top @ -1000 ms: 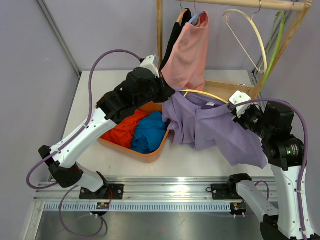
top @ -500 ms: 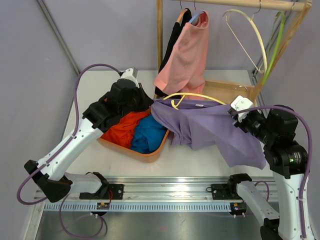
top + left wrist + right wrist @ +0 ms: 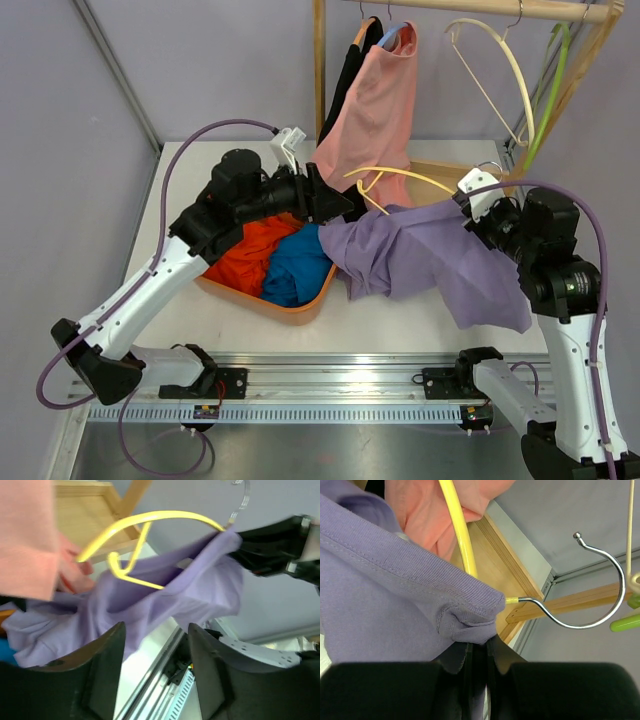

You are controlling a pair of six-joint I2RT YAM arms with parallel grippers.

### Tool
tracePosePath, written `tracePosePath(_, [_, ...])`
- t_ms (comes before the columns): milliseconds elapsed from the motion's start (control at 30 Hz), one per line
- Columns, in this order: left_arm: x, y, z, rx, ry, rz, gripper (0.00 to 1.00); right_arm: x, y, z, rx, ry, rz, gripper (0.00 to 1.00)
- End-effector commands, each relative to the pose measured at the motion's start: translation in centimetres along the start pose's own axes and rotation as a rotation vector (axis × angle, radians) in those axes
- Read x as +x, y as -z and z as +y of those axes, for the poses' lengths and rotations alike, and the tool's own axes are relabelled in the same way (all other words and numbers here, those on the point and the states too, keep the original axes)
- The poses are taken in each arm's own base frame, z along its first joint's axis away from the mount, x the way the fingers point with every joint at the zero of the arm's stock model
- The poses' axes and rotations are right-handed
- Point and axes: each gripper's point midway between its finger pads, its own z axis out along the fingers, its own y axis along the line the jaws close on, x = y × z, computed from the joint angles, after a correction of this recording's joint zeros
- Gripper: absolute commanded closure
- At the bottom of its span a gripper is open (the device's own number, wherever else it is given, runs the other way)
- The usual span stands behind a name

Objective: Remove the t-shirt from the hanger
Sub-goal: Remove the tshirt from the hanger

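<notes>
Bare table [image 3: 195,160] at far left, hanging pink shirt [image 3: 375,100] crowding yellow hanger [image 3: 165,513], basket [image 3: 298,312] below

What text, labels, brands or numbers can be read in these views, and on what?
None can be read in any view.
purple t-shirt: no print or tag text showing.
yellow hanger: bare, no marking.
pink shirt: no print showing.
base boards at the arm mounts: small coloured marks, too small to read.
</notes>
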Motion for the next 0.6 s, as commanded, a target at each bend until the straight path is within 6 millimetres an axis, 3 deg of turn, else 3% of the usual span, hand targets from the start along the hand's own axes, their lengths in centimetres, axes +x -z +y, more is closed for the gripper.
tracePosePath(0, [-2.9, 3.5, -5.5, 0.202, -0.297, -0.059, 0.31, -3.2, 1.8, -2.9, 0.108, 0.072, -0.092, 1.00])
tracePosePath(67, [-4.4, 5.1, -6.1, 0.165, -0.398, -0.097, 0.18, -2.6, 1.6, -1.3, 0.028, 0.116, -0.083, 1.00])
tracePosePath(100, [-4.2, 5.5, -5.5, 0.139, -0.469, -0.075, 0.09, -2.8, 1.5, -0.3, -0.032, 0.181, -0.109, 1.00])
tracePosePath(133, [-4.5, 5.9, -5.5, 0.131, -0.509, -0.074, 0.06, -2.7, 1.5, 0.5, -0.073, 0.219, -0.117, 1.00])
tracePosePath(200, [-5.0, 6.2, -5.8, 0.127, -0.596, -0.051, 0.02, -2.9, 1.4, 2.4, -0.174, 0.318, -0.167, 1.00])
tracePosePath(333, [-4.2, 5.3, -6.5, 0.213, -0.660, 0.052, 0.01, -4.1, 1.6, 5.2, -0.323, 0.448, -0.291, 1.00])
tracePosePath(367, [-3.9, 5.2, -7.5, 0.278, -0.669, 0.050, 0.01, -4.6, 1.7, 5.5, -0.346, 0.478, -0.318, 1.00])
tracePosePath(467, [-1.5, 4.1, -8.1, 0.399, -0.564, 0.124, 0.01, -6.1, 1.4, 6.0, -0.398, 0.495, -0.394, 1.00])
tracePosePath(567, [0.7, 2.6, -7.8, 0.398, -0.485, 0.206, 0.01, -7.3, 0.8, 5.8, -0.405, 0.516, -0.444, 1.00])
